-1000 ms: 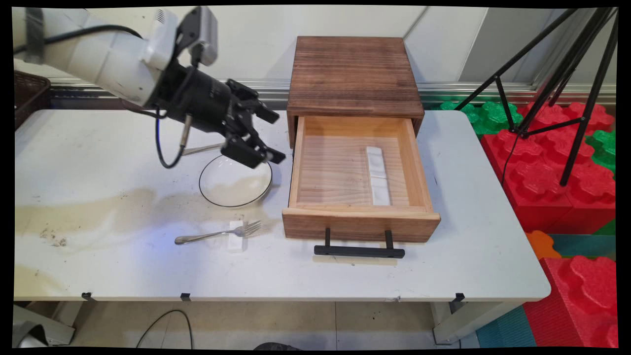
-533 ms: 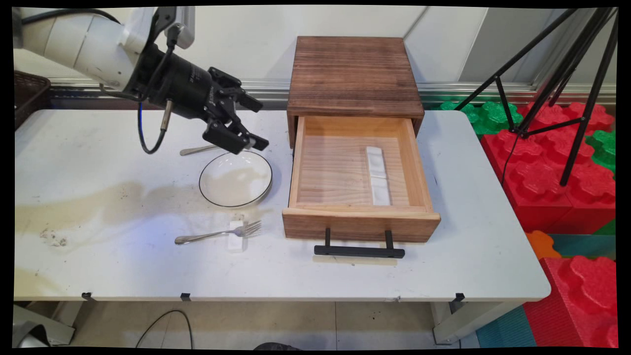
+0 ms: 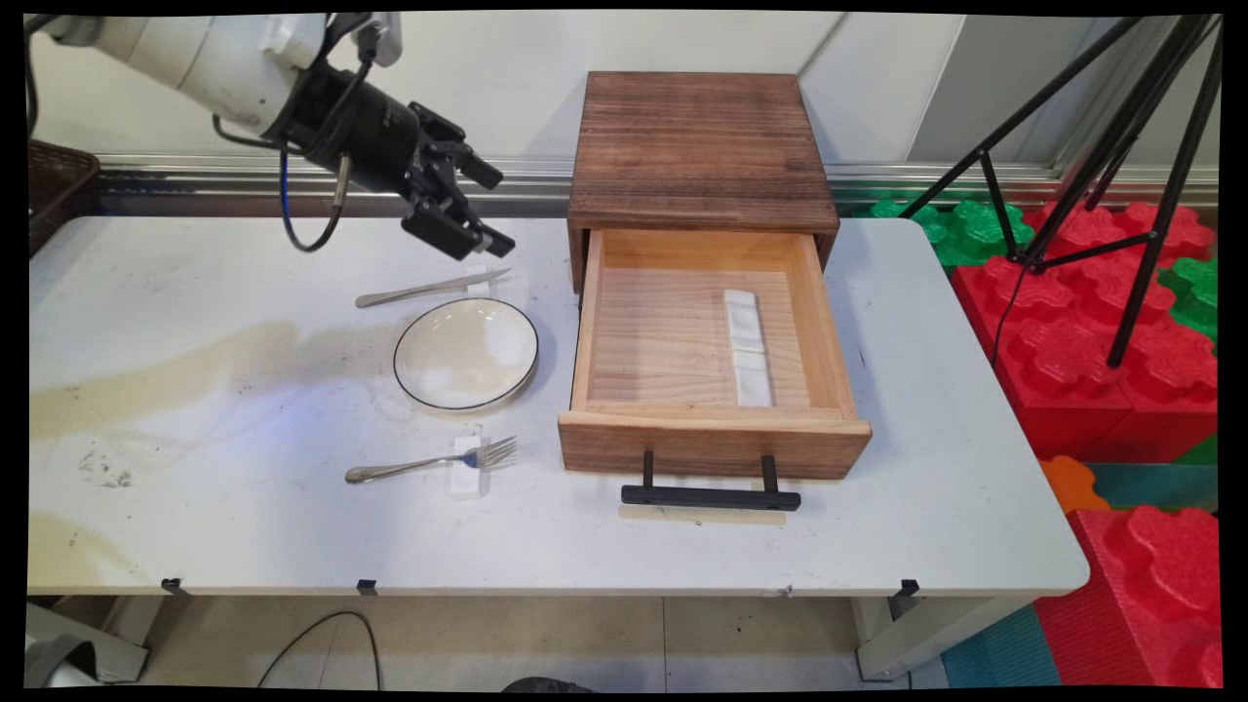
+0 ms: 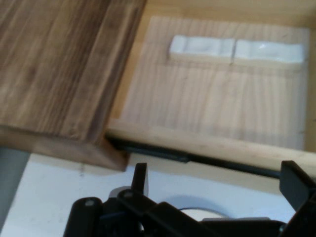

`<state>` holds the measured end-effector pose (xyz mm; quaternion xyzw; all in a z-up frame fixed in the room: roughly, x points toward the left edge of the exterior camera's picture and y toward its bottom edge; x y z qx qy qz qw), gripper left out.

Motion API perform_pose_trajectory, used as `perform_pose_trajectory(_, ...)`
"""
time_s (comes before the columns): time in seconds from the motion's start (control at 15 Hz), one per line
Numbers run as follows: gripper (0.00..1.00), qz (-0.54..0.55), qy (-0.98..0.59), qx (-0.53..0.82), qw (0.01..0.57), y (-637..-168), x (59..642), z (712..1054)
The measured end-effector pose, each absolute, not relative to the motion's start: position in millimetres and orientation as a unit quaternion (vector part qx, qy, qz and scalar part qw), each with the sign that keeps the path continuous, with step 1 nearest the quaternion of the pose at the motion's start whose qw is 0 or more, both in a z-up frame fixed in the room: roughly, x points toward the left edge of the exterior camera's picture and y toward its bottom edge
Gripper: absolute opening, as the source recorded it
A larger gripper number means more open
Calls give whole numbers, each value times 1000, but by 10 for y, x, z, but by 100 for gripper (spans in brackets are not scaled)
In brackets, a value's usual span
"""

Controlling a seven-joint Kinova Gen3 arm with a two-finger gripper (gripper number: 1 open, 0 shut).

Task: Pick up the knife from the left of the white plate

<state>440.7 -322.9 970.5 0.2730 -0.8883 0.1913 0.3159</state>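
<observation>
The table knife (image 3: 432, 288) rests with its blade end across a small white block, just beyond the far rim of the round white plate (image 3: 466, 353) with the dark edge line; its long axis runs nearly along the 9-to-3 line of the main view, handle toward 9 o'clock and blade tip toward 3 o'clock, tilted a little upward at the tip. The tool (image 3: 485, 210) hangs in the air above the blade end, so the knife sits at roughly 7 o'clock from it, near but apart; it holds nothing, and its two fingers stand well spread, one (image 4: 139, 178) at the left and the other at the right of the hand view. At 3 o'clock from the knife is the wooden cabinet (image 3: 698, 146) with its drawer (image 3: 715, 444) pulled out toward the bench's near side, a black handle (image 3: 711, 497) on its front, and a white two-part tray (image 3: 748, 346) lying inside near the right wall. At 6 o'clock from the plate a fork (image 3: 429, 462) rests across a small white block (image 3: 468, 466)
</observation>
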Motion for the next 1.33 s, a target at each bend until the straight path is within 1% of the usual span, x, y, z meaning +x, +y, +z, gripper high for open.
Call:
perform_pose_trajectory(0.53, 100, 206, -899, 290, 255, -3765, 4769, 9533)
perform_pose_trajectory(0.93, 100, 221, -912, 291, 186, -4193, 5098, 9274)
perform_pose_trajectory(1.2, 100, 215, -922, 286, 146, -4342, 5224, 9128)
perform_pose_trajectory(1.33, 100, 210, -925, 285, 135, -4372, 5249, 9081)
